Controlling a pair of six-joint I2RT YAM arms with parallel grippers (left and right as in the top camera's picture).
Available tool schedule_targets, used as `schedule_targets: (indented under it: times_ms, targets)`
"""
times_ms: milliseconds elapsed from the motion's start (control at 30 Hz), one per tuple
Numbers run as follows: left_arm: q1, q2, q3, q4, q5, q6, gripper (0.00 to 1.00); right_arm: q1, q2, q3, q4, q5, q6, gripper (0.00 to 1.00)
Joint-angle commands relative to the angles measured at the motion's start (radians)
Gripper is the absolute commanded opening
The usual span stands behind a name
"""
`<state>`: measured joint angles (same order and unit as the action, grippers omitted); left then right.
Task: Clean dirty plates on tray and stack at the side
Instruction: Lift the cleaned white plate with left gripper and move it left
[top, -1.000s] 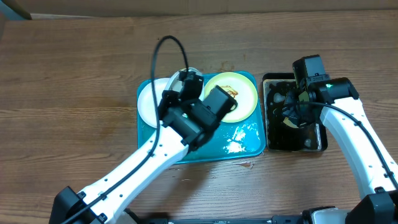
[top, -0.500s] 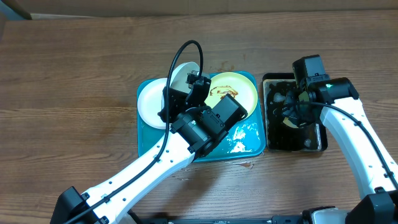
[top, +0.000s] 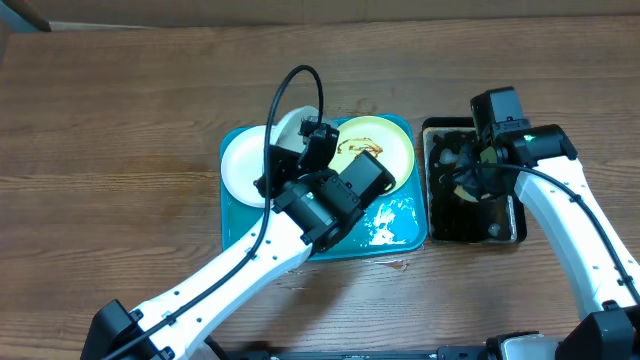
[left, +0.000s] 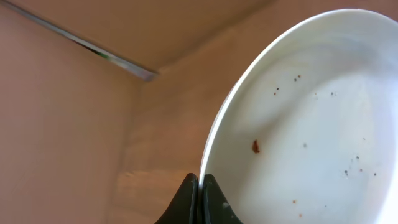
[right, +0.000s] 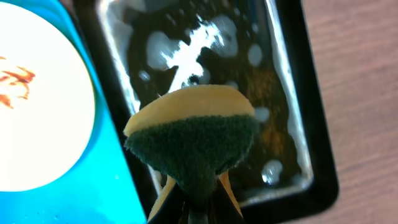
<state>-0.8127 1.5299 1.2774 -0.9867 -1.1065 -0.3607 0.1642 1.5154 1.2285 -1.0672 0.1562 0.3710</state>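
Where sauce (top: 352, 148) streaks it, plate (top: 388, 138) apparently inside tray (top: 236, 218).

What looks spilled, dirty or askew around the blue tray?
Light glares off the wet blue tray toward its right side. The yellow-green plate has brown smears. The left tool holds a white plate tilted, speckled with crumbs.
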Motion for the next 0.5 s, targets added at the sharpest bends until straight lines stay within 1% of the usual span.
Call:
schedule_targets:
  times_ms: [0,33,67,100,167,300,400,467]
  targets:
    - [0.091,0.004,0.017,-0.021,0.242,-0.023,0.04,-0.003,-0.004,0.016,0.053,-0.040,-0.114,0.04]
    - [0.125,-0.002,0.019,-0.031,0.304,-0.029,0.04,-0.003,-0.004,0.016,0.072,-0.046,-0.146,0.04]
    - [0.183,-0.011,0.024,-0.042,0.397,-0.037,0.04,-0.003,-0.004,0.016,0.099,-0.044,-0.185,0.04]
    - [0.211,-0.016,0.027,-0.044,0.439,-0.036,0.04,-0.003,-0.004,0.016,0.108,-0.044,-0.195,0.04]
    - [0.305,-0.032,0.037,-0.050,0.570,-0.036,0.04,-0.003,-0.001,0.016,0.134,-0.041,-0.215,0.04]
    - [0.522,-0.064,0.046,-0.050,0.790,-0.027,0.04,-0.006,0.018,0.014,0.154,0.000,-0.216,0.04]
    - [0.686,-0.066,0.046,-0.058,0.867,-0.018,0.04,-0.026,0.055,0.012,0.148,-0.001,-0.216,0.04]
    - [0.786,-0.064,0.046,-0.063,0.880,-0.009,0.04,-0.042,0.080,0.003,0.148,-0.001,-0.216,0.04]
